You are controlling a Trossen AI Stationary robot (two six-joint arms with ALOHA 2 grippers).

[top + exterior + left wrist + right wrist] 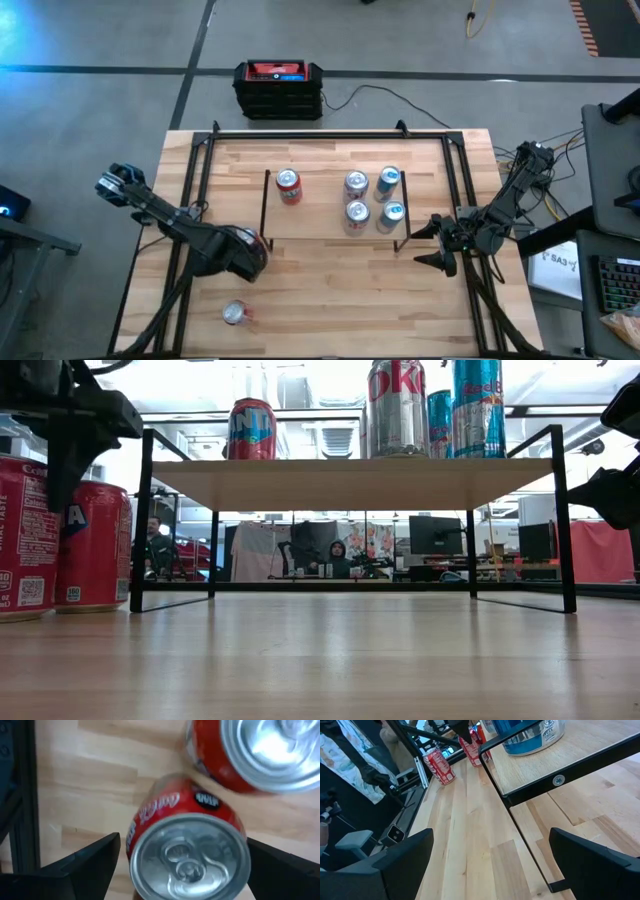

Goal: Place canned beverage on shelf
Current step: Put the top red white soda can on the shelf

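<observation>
Cans everywhere on this table [330, 290]. Five of them stand on the shelf [320, 215], the low light-wood board on black legs in the middle: a red can [288, 186] alone toward its left end, and on the right a cluster of two silver cans [356, 184] with two blue-and-silver cans [389, 182] just beside them.

Down at the left gripper [250, 250], off the shelf's near-left corner, the fingers [85, 867] stand wide on either side of an upright red cola can [187, 845], with a gap showing on both sides, so nothing is clamped. A second red can [250, 750] stands touching or just beside that one; from table height the two show side by side at the left, on the table and not on the shelf.

One more red can [235, 313] sits alone near the front edge, well apart from the rest.

Over on the right, the right gripper [440, 245] waits beside the shelf's near-right corner, fingers spread wide, holding nothing.
</observation>
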